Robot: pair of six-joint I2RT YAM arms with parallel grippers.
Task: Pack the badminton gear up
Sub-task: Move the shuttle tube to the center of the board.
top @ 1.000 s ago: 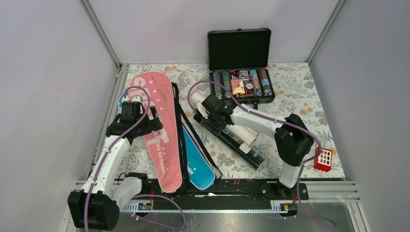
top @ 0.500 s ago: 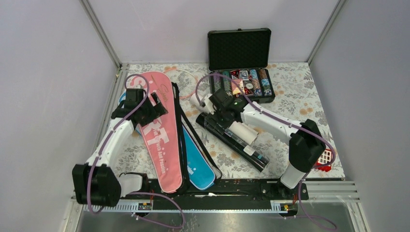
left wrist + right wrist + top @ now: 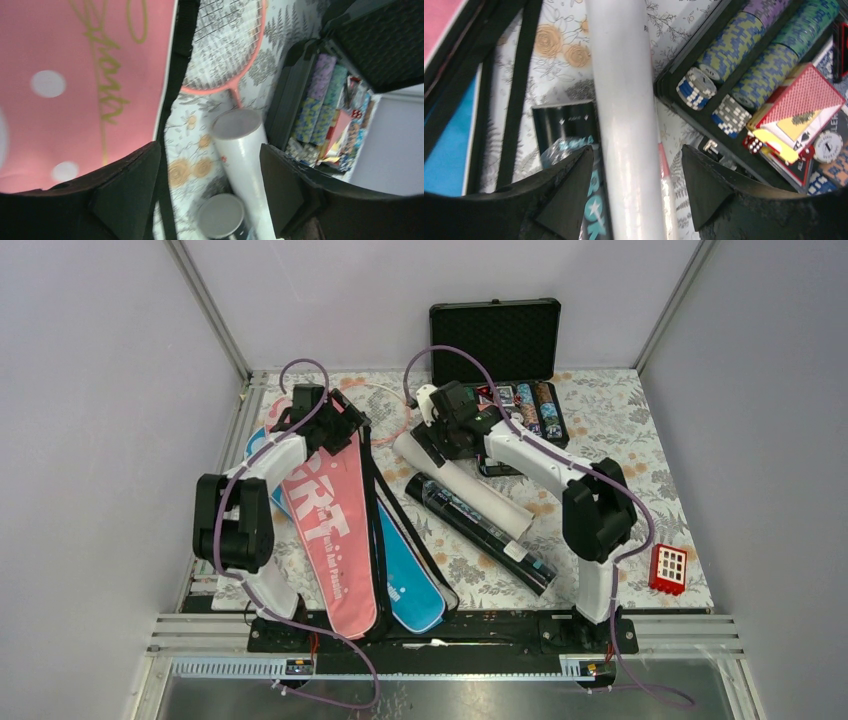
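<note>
White tube [image 3: 624, 125] lies hemmed between dark tube [image 3: 480, 525] and open poker-chip case [image 3: 495, 340].

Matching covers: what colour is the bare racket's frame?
A pink thin-framed racket; clearest in left wrist view.

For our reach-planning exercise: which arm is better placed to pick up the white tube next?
Right, probably. The right gripper hangs open over the white tube, a jaw either side; the left gripper is over the pink cover.
</note>
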